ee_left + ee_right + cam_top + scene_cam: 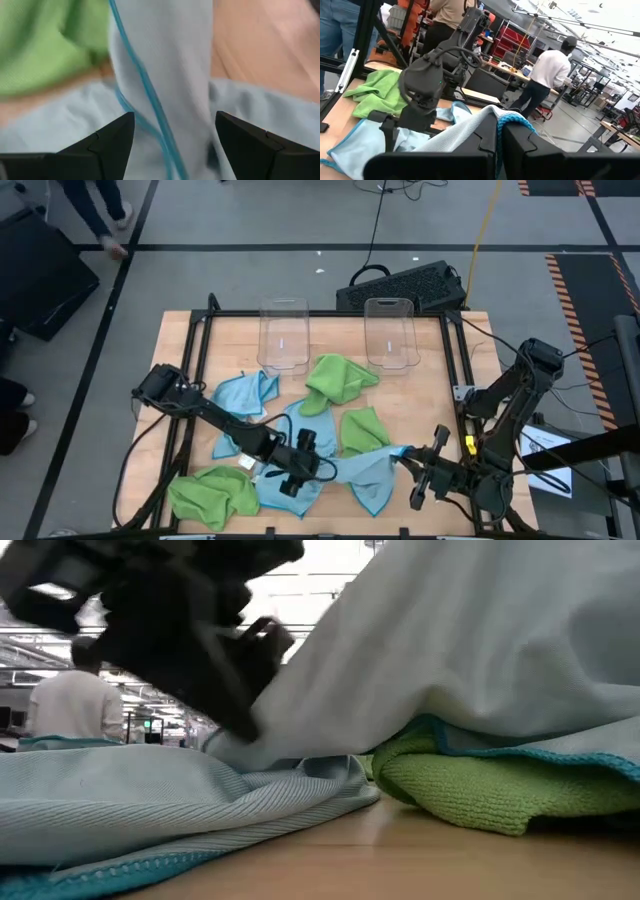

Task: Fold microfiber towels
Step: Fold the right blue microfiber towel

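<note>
- Blue towel (345,475) lies at the table's near edge between both arms, one corner pinched in the closed right gripper (499,131) and lifted
- Left gripper (175,131), fingers spread wide, hovers over a raised fold; I'd close there squarely, keeping edges aligned
- Both clear bins (284,335) stand empty at the far side

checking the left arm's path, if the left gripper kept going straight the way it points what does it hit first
Most likely the light blue towel stretched right ahead between the open left gripper's fingers; depth is unclear.
</note>
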